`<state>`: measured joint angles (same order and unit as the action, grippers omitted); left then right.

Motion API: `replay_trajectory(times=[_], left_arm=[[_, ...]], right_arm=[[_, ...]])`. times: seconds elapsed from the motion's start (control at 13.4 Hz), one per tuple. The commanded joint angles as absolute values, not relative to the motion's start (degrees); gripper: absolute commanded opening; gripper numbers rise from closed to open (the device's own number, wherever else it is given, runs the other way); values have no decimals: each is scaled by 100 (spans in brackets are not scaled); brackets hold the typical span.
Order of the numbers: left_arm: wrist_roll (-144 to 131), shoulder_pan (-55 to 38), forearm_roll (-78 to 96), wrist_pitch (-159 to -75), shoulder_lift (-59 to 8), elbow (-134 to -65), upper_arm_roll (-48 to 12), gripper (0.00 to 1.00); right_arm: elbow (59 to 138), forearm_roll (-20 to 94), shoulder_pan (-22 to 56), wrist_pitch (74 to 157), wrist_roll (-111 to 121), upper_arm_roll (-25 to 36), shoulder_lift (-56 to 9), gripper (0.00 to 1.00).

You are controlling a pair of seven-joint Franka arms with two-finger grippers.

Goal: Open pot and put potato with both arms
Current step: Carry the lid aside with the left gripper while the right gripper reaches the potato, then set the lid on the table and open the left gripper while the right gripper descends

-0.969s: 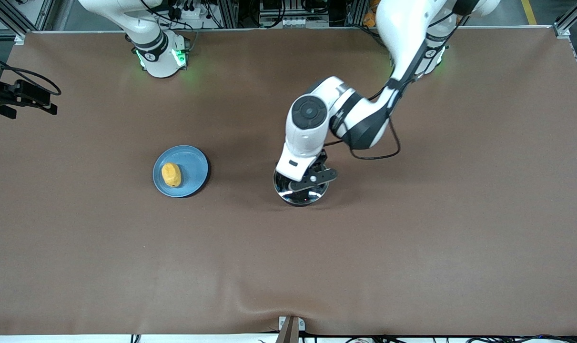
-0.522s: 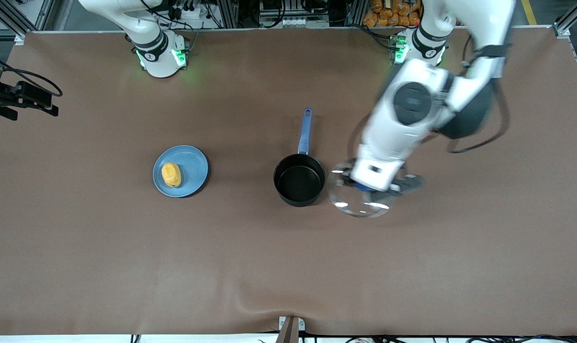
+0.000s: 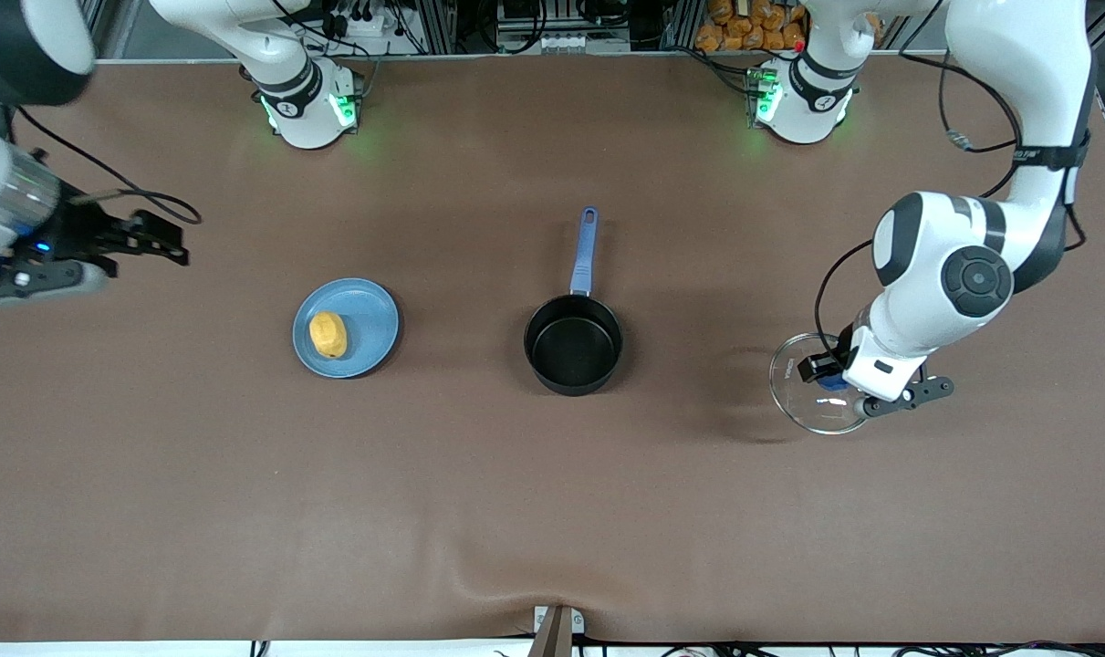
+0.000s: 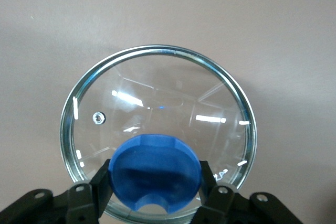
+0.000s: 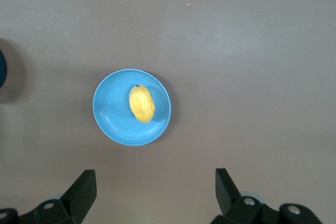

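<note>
At this moment you had the opening step done and the potato step not yet begun.

The pot (image 3: pixel 573 345) stood uncovered near the middle of the table (image 3: pixel 552 511), its black interior empty and its blue handle (image 3: pixel 584 252) pointing toward the robots' bases. The glass lid (image 3: pixel 812 394) was off the pot and well apart from it, toward the left arm's end of the table. The left gripper (image 3: pixel 835 381) was clamped on the lid's blue knob (image 4: pixel 156 171); the left wrist view showed a finger (image 4: pixel 100 186) pressed against each side of the knob, with the whole glass disc hanging below over bare table. The lid's rim was still well above the table, so count the set-down as unfinished.

The potato (image 3: pixel 328 335) lay on the light-blue plate (image 3: pixel 370 315), toward the right arm's end of the table and about level with the pot as seen from the front camera. Nothing touched it.

The right gripper (image 3: pixel 137 239) was over the table at the right arm's end, well apart from the plate. Its fingers (image 5: pixel 81 188) stood wide apart and empty, with plate and potato in its wrist view.

What was left for you: set down and release the lid, bring the right gripper to the potato, grasp it, carry it over and place it in the pot.
</note>
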<state>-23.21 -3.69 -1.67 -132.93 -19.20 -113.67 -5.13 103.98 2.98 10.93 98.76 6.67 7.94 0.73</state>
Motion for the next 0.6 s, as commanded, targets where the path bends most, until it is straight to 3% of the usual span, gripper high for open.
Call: replay_trajectory(times=[0.0, 0.15, 0.22, 0.37, 0.45, 0.52], left_arm=[[-1769, -27, -299, -13789, -1897, -11821, -606, 0], [-1714, 61, -299, -13851, -2126, -11804, -606, 0], [-1714, 62, -299, -13869, -2231, -11786, -615, 9], [-1670, 70, -299, -13895, -2364, -11742, -607, 37], [-1644, 70, -299, -13896, -2373, -11725, -606, 62], [-1652, 96, -290, -13887, -2330, -11716, -606, 100]], right_arm=[[11265, 255, 1134, 10623, 344, 554, 255, 100], [11696, 299, 1195, 11177, 211, 519, 133, 100], [11968, 299, 1230, 11554, 211, 519, 88, 100], [12539, 325, 1248, 12414, 202, 510, -61, 100], [12707, 325, 1274, 12741, 193, 501, -166, 100], [12735, 325, 1318, 12892, 193, 501, -315, 100]])
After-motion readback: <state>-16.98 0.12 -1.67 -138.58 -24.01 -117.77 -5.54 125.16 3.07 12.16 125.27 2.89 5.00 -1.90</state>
